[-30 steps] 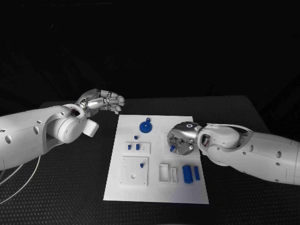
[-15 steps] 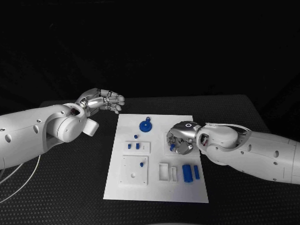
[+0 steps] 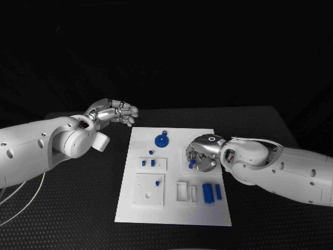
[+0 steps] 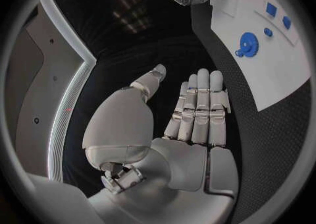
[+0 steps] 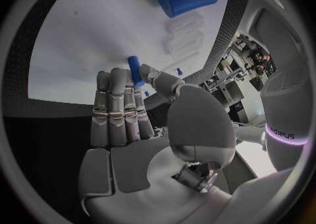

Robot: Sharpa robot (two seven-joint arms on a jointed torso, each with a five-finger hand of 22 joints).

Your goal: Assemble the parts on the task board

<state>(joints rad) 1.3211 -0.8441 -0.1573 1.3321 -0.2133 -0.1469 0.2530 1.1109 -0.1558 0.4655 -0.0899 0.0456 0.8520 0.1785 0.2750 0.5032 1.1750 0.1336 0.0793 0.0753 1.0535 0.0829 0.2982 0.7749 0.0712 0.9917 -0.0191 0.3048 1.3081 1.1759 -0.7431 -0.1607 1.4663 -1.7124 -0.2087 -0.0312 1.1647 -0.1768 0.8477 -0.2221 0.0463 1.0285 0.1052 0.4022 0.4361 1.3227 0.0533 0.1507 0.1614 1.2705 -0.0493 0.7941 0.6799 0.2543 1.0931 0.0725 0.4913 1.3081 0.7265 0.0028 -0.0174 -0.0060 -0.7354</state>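
The white task board [image 3: 200, 134] lies in the middle of the table. My right hand [image 3: 201, 154] hovers over its right middle and pinches a small blue peg [image 3: 191, 163] between thumb and fingers; the right wrist view shows the peg [image 5: 135, 70] at the fingertips [image 5: 119, 79] above the board [image 5: 86, 34]. My left hand [image 3: 113, 112] stays off the board's far left corner, fingers straight and holding nothing, as the left wrist view [image 4: 196, 112] shows. A blue gear [image 3: 161, 140] lies near the board's far edge.
On the board are two small blue pieces [image 3: 147, 163] on a white block, a blue peg [image 3: 158, 183] in a square plate, white slotted blocks [image 3: 183, 191], a blue cylinder [image 3: 208, 192] and a slim blue bar [image 3: 218, 192]. Black table [image 3: 271, 125] surrounds the board.
My right hand has shifted slightly over the board with the blue peg still pinched. The left arm has not moved.
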